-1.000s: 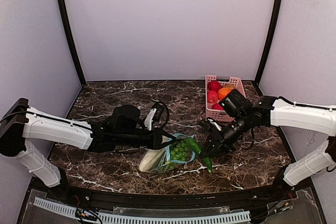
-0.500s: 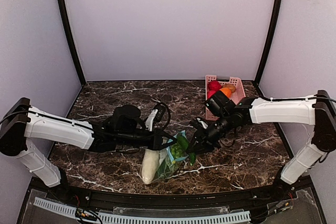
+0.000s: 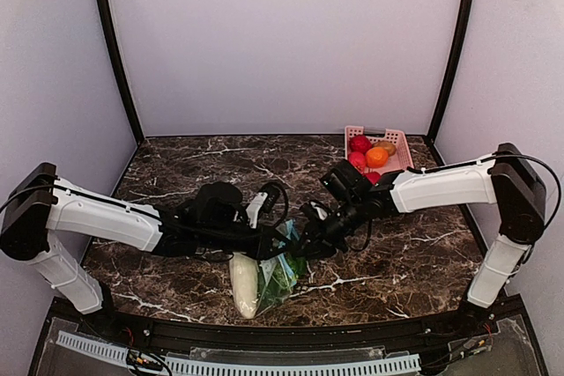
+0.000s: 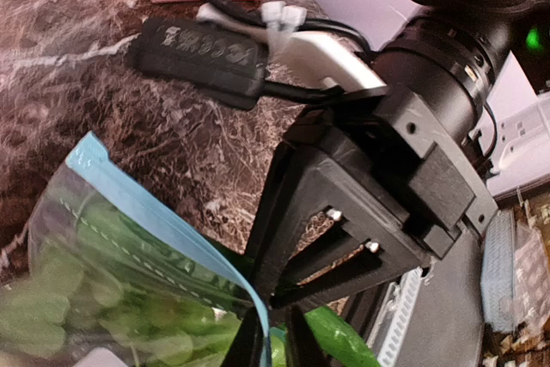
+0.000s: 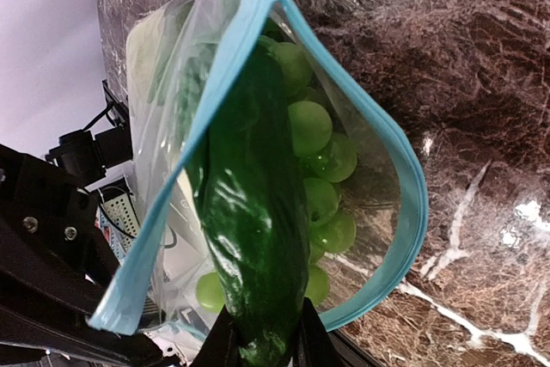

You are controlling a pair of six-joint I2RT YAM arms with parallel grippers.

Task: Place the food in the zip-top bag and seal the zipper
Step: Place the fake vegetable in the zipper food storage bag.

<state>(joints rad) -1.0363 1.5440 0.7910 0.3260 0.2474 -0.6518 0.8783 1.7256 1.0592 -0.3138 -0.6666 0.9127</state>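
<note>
The left gripper [image 4: 271, 343] is clamped on the near end of the zipper [image 5: 411, 204], holding the zip-top bag [image 4: 60, 212] up off the marble table [image 3: 405, 261] with its mouth gaping towards the right. A second ago the bag lay slumped and wide. Now it hangs narrower and more upright, and the pale gourd [image 3: 242, 283] at the bag's left side has swung to point at the near table edge. The gourd is smooth, matte and blunt-ended. It seems to sit behind the clear film, though the overhead view does not settle that.

The bag itself is thin, crinkly and glossy, and its teal strip bows into an open loop. Inside the bag are the grapes [image 5: 309, 126], which are small, round, waxy beads.

The main change is at the mouth. The slim pepper [image 5: 249, 212], shiny and dark green, was right at the mouth of the bag a second ago. Now its front end is past the zipper and lies over the grapes. The right gripper [image 5: 260, 345] pinches its tail just outside the bag's mouth.

By my reading the last piece of food is about halfway in, and release and sealing are not yet done.

Far right of the bag stands a pink slatted basket [image 3: 394, 140] of red and orange fruit.
</note>
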